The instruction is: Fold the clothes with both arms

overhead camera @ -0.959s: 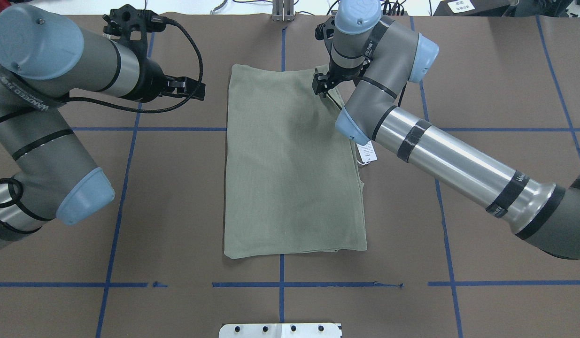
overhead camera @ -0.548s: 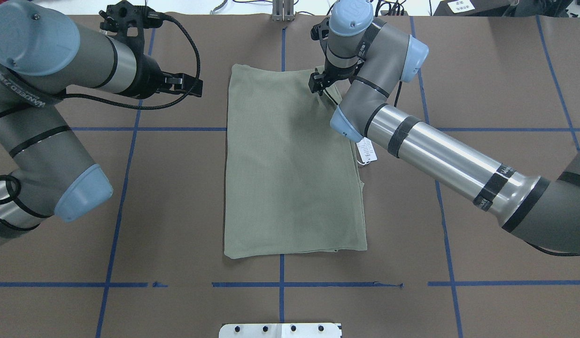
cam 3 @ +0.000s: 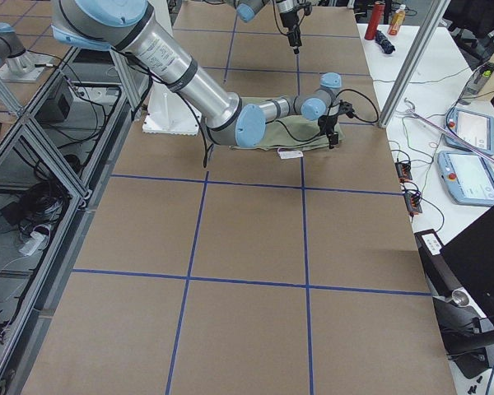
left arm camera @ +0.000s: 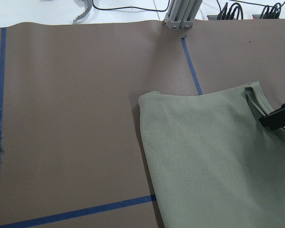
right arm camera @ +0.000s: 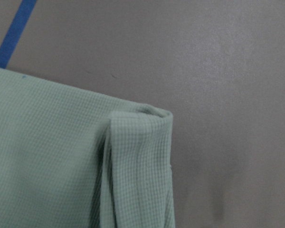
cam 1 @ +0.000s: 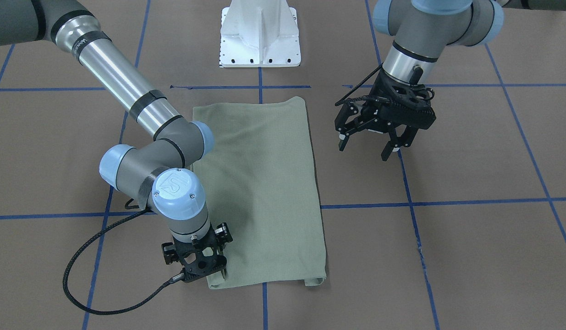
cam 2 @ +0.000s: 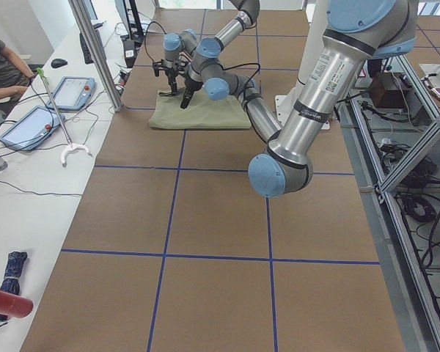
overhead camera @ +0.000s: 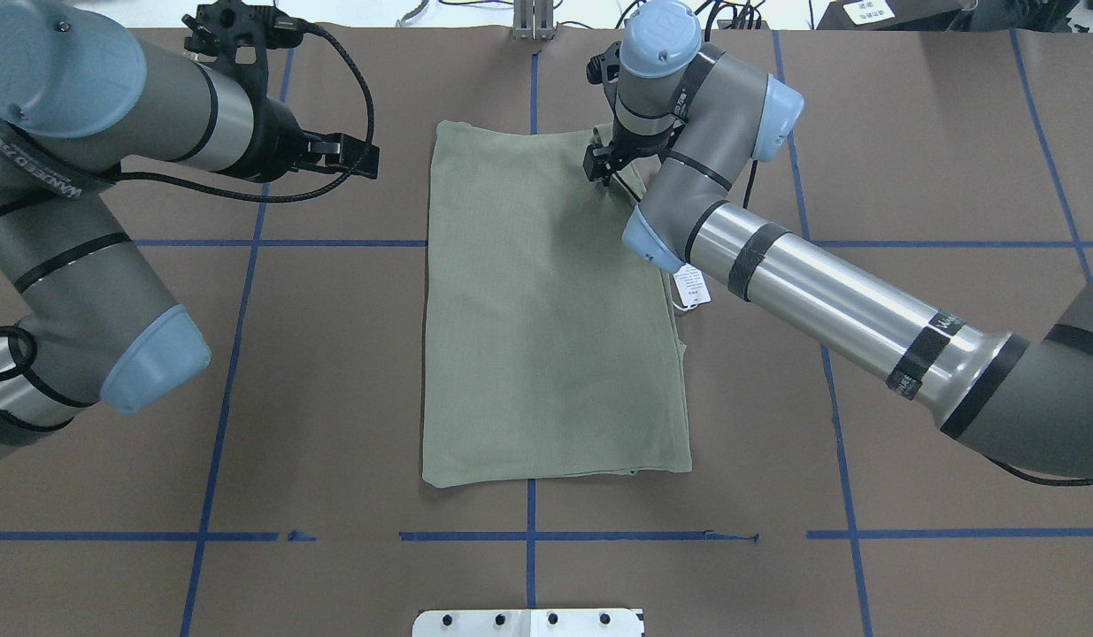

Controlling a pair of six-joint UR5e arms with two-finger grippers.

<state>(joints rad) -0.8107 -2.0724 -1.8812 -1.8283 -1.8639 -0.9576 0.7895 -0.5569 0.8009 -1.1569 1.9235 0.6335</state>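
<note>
1. The shirt (overhead camera: 546, 310) lies flat on the brown worktop (overhead camera: 909, 133), folded into a long rectangle. Its length runs away from the robot, and it sits astride the centre blue tape line (overhead camera: 530, 566).
2. Along the shirt's robot-right edge you can see stacked layers. The white hang tag (overhead camera: 692, 287) pokes out there, just beside a blue joint cap of the right arm (overhead camera: 829, 296).
3. The right claw (overhead camera: 599, 168) points down at the far robot-right corner of the shirt, low over the cloth. Its fingers are parted, not pinching fabric. The right wrist view shows only the doubled-over corner lying on the worktop.
4. The left claw (cam 1: 363, 152) has its fingers spread wide with nothing between them. It hangs over bare worktop on the shirt's robot-left side, near the far end and apart from the cloth.
5. The white pedestal base (cam 1: 260, 34) stands at the robot's edge, apart from the shirt's near end.
</note>
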